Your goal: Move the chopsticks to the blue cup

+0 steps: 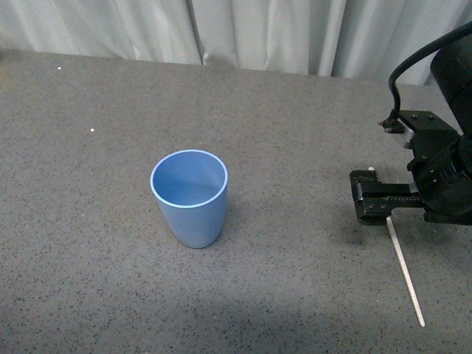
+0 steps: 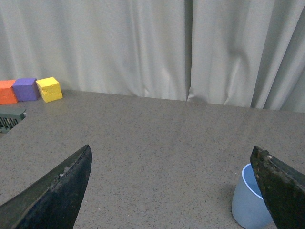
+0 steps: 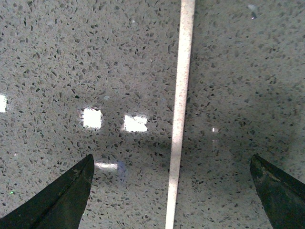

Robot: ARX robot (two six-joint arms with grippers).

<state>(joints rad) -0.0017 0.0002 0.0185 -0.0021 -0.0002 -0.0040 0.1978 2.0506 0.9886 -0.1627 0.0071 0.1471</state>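
A lab test bench: grey speckled tabletop (image 1: 295, 110), pale curtains (image 1: 258, 29) behind, 3 coloured blocks (image 2: 25, 89) by them

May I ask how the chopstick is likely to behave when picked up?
The chopstick looks thin and straight, so probably stiff and light. Lying flat on the glossy table, it may slip or roll as the right gripper closes.

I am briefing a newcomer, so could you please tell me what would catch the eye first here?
The blue cup stands upright and empty in the middle of the table. To its right, a pale chopstick lies flat, with the right gripper open over its far part, fingers either side.
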